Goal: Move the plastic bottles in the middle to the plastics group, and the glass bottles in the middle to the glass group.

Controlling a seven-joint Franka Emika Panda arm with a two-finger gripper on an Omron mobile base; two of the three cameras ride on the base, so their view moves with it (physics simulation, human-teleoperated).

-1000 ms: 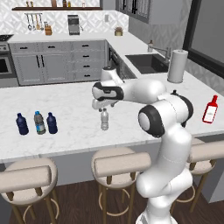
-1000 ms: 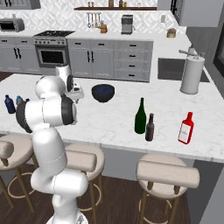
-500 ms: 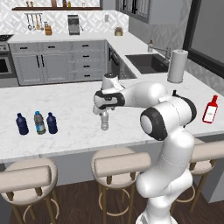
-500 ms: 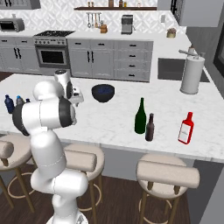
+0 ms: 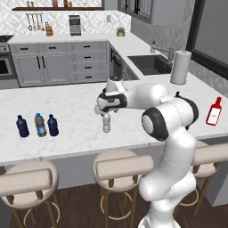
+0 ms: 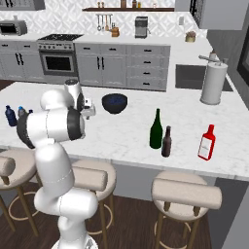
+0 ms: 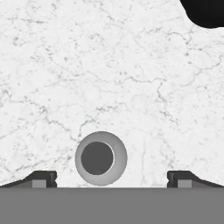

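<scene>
A small clear greyish plastic bottle (image 5: 106, 124) stands upright in the middle of the marble counter (image 5: 71, 102). My gripper (image 5: 103, 111) hangs open straight above it, pointing down. In the hand view the bottle's round top (image 7: 100, 158) lies between the two spread fingertips (image 7: 42, 179), a little left of centre, with neither touching it. The plastics group (image 5: 40, 125) stands at the counter's left: two dark blue bottles and a clear one with a blue label. A tall green glass bottle (image 6: 155, 129) stands right beside the small brown bottle (image 6: 167, 142), with the red bottle (image 6: 207, 143) to their right.
A dark bowl (image 6: 115, 102) sits on the counter just beyond the gripper and shows as a black shape (image 7: 205, 11) in the hand view. A paper towel roll (image 5: 180, 67) and the sink (image 5: 153, 63) are at the back right. Stools line the counter's front edge.
The gripper has come down a little toward the clear bottle's cap, still open. The bottles have not moved.
</scene>
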